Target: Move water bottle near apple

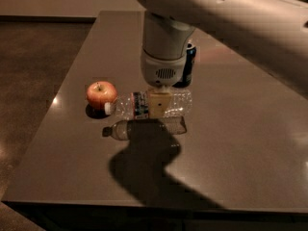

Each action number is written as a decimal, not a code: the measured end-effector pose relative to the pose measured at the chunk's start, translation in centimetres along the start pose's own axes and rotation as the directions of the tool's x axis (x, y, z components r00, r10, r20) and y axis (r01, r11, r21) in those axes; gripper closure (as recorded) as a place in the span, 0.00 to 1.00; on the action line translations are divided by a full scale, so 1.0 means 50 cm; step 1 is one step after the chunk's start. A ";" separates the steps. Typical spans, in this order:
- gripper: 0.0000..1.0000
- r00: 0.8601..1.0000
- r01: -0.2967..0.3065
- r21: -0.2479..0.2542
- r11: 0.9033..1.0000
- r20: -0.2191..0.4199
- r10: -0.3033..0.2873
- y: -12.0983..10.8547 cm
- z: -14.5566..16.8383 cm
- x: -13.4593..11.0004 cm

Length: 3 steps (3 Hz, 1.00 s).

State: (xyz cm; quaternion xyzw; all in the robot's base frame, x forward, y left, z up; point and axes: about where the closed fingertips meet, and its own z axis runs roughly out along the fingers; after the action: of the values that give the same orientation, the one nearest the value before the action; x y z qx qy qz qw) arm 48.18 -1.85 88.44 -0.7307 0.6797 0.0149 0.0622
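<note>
Near apple, water bottle in hand

- One view only: from high, near, looking down along the table.
- Gripper is at centre, clamped on the bottle.

From where I stand the table is dark and polished, glossy and showing the shadow of the clear, crinkled plastic of the water bottle. The gripper, matt beige below a smooth grey casing, sits clamped across the bottle's middle. The apple has a waxy sheen.
</note>
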 end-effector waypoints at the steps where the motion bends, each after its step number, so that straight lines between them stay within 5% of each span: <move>1: 0.88 0.999 0.032 -0.010 0.999 0.011 -0.032 -0.003 0.017 -0.032; 3: 0.35 0.999 0.043 -0.043 0.998 0.035 -0.042 -0.006 0.060 -0.041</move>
State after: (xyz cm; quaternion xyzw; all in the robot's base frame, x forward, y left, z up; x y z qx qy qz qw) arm 48.53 0.56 85.73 -0.7457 0.6625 0.0407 0.0578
